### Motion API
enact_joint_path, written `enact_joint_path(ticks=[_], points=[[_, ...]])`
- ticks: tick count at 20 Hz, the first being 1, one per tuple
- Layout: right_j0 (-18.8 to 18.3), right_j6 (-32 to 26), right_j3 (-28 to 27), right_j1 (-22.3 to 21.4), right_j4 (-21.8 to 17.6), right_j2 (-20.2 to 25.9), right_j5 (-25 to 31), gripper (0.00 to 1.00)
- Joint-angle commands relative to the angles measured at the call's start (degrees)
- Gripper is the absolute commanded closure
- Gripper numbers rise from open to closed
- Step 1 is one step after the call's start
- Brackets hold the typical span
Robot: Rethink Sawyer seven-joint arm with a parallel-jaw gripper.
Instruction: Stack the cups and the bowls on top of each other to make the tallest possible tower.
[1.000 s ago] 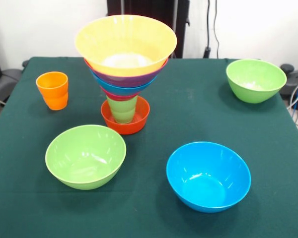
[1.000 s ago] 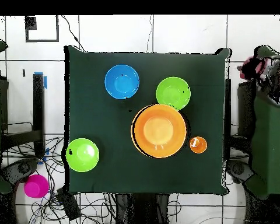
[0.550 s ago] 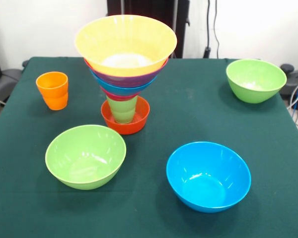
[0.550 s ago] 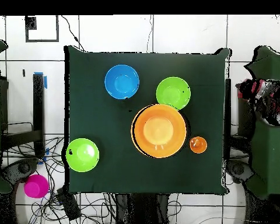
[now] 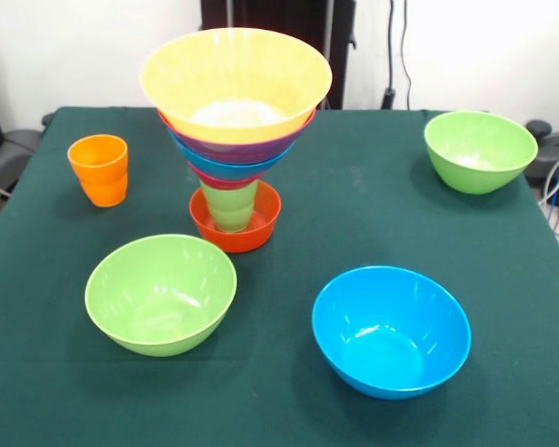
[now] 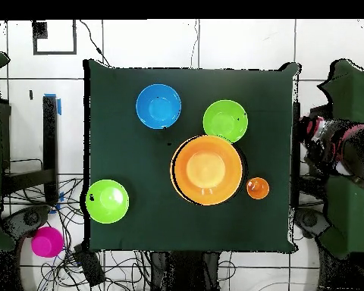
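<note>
Already the tower (image 5: pixel 235 130) is standing mid-tabletop, while the orange cup (image 5: pixel 100 169), two green bowls (image 5: pixel 160 293) and the blue bowl (image 5: pixel 390 331) are waiting loose; the tool is showing only at the right of the overhead view.

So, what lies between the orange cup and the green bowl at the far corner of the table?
In the front view, the tower stands between the orange cup and the far green bowl; the rest of that gap is bare green cloth.

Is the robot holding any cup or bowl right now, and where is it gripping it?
Nothing is held. The gripper shows only at the right of the overhead view; the tower and the orange cup stand free on the table.
</note>
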Motion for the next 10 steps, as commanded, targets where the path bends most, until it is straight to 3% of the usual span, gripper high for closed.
enact_joint_path(ticks=[1, 10], points=[[1.05, 1.82, 11.53, 4.87, -0.38, -1.81, -7.71, 0.0], [2.23, 7.22, 16.36, 5.45, -0.01, -4.57, -14.58, 0.0]])
